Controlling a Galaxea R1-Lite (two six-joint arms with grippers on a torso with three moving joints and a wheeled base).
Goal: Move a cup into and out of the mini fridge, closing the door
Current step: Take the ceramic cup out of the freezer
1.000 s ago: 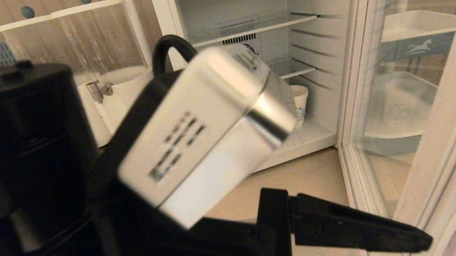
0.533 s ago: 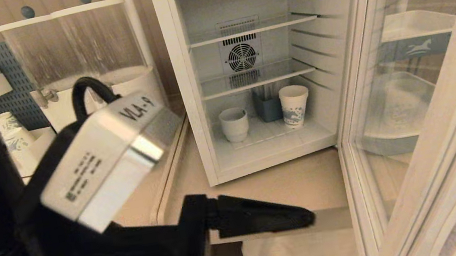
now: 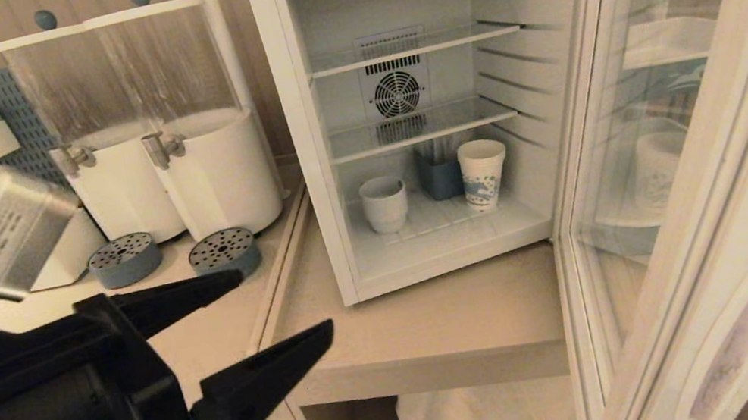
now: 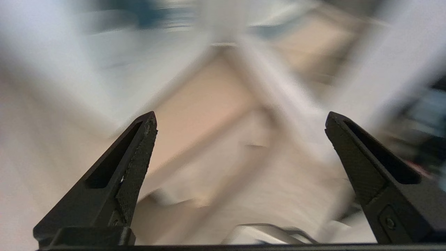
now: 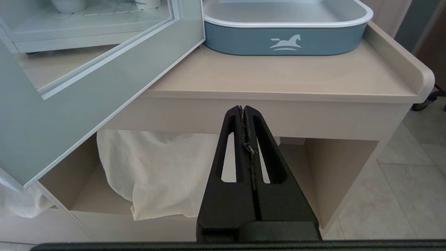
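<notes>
The mini fridge [image 3: 418,110] is seen in the upper centre of the head view, standing on a beige counter [image 3: 431,315], with the door [image 3: 715,180] swung wide open across the right side of the frame. The cup [image 3: 385,203] is set on the fridge's bottom floor, left of centre in the compartment, upright and apart from everything else. Behind and to its right a small grey-blue holder [image 3: 439,175] is placed, and just beside that a taller paper cup [image 3: 484,173] with a blue pattern. Two glass shelves above them are bare. The left gripper [image 3: 269,313] is held at the lower left of the head view, outside the fridge and well apart from the cup; its two black fingers [image 3: 265,375] are spread wide and nothing is grasped between them, which is confirmed in the left wrist view, where the background is blurred. Two white drink dispensers [image 3: 159,125] are seen at the upper left. In the right wrist view the right gripper [image 5: 244,108] is shown low before the counter edge, its fingers pressed together with nothing between them, below a blue-grey tray [image 5: 285,38] bearing a white horse mark.
</notes>
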